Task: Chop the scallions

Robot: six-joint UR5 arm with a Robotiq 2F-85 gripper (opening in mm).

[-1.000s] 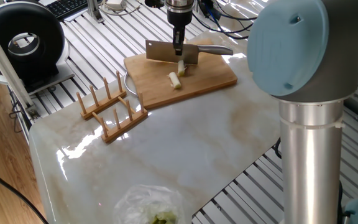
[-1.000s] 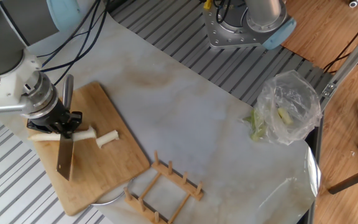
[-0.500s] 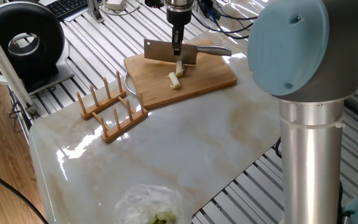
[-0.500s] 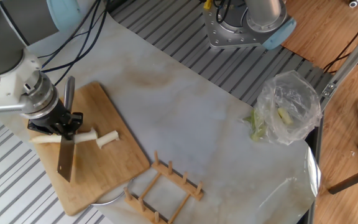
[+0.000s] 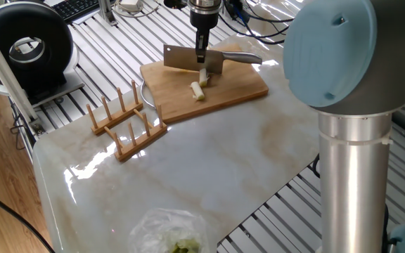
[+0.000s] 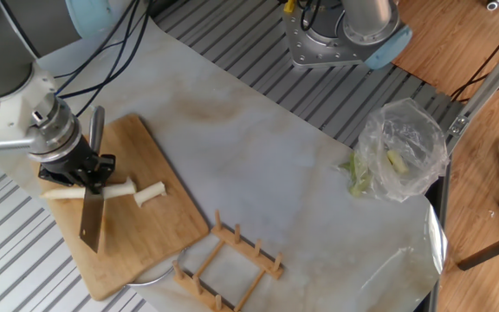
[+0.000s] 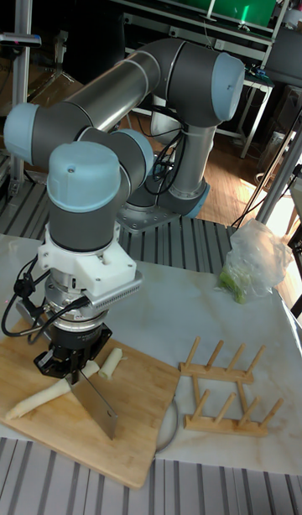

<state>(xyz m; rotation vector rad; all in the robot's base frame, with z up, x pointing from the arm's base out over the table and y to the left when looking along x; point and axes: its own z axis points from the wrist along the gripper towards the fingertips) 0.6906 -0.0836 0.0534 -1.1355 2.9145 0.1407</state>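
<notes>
On the wooden cutting board point(image 6: 150, 217) my gripper point(image 6: 78, 171) is pinching the cleaver point(image 6: 91, 221) by the blade's top edge, blade pointing down. The scallions point(image 6: 76, 191) lie right under it — one long pale stalk on the board by the blade, and one short cut piece point(image 6: 150, 194) just beside it, a little apart from the stalk. From the tall view the blade point(image 7: 99, 404) looks lifted a bit above the wood, with the stalk point(image 7: 38, 397) stretching away to one side.

What could go wrong? The stalk is round and nothing holds it down, so I think it may roll or slide when the blade comes down, and then the cut lands in the wrong spot or misses. The short piece could get bumped and skid off the board. If I push too hard, the blade may bite into the wood and drag the board along the smooth top.

The board sits at the edge of a shiny marble table point(image 5: 209, 169). A wooden rack point(image 5: 125, 119) stands near the board, and a clear plastic bag point(image 6: 401, 147) with green bits sits well apart at the far side. Around the table I see metal slats, cables, and the arm's big base point(image 6: 345, 30).
</notes>
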